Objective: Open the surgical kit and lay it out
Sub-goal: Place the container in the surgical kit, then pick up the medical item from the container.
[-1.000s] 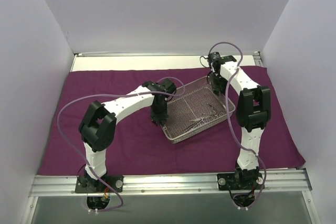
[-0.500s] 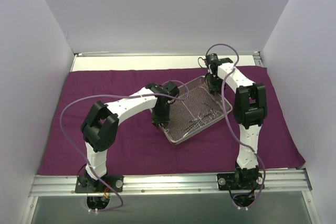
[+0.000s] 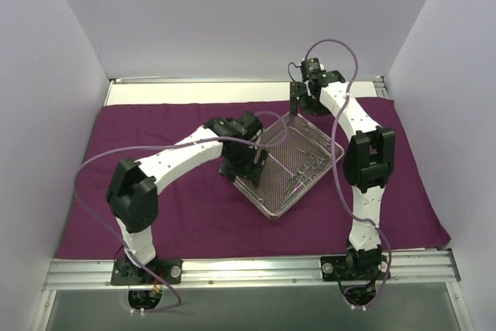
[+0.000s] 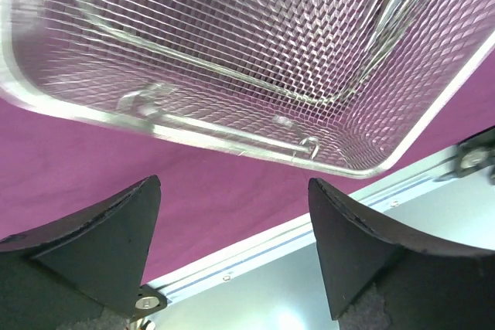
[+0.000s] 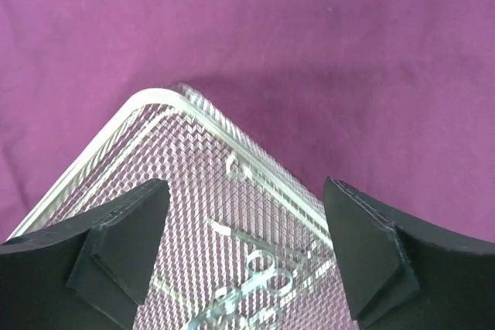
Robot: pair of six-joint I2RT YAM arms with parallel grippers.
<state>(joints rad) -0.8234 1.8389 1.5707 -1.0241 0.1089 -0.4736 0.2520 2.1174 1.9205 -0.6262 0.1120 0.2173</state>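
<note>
The purple cloth [image 3: 178, 207] lies spread flat across the table. On it rests the wire-mesh tray [image 3: 271, 213], turned diamond-wise, with thin silver instruments [image 3: 298, 172] lying inside. My left gripper [image 3: 235, 170] hovers at the tray's left side, open and empty. In the left wrist view the tray's rim [image 4: 193, 125] and handle lie just beyond my left gripper [image 4: 233, 183], apart from its fingers [image 4: 100, 237]. My right gripper [image 3: 297, 105] hangs open above the tray's far corner. The right wrist view shows my right gripper [image 5: 246, 183] over the mesh, the tray rim [image 5: 201, 121], and scissor rings [image 5: 263, 276] below.
A metal rail [image 3: 248, 269] runs along the near table edge, seen too in the left wrist view as the rail [image 4: 255, 249]. A white strip [image 3: 194, 92] borders the cloth at the back. White walls close in on the left, right and rear.
Both grippers have opened and let go of the tray's edges. The tray has turned and slid slightly toward the near side. The right gripper has risen and drawn back past the far corner.
</note>
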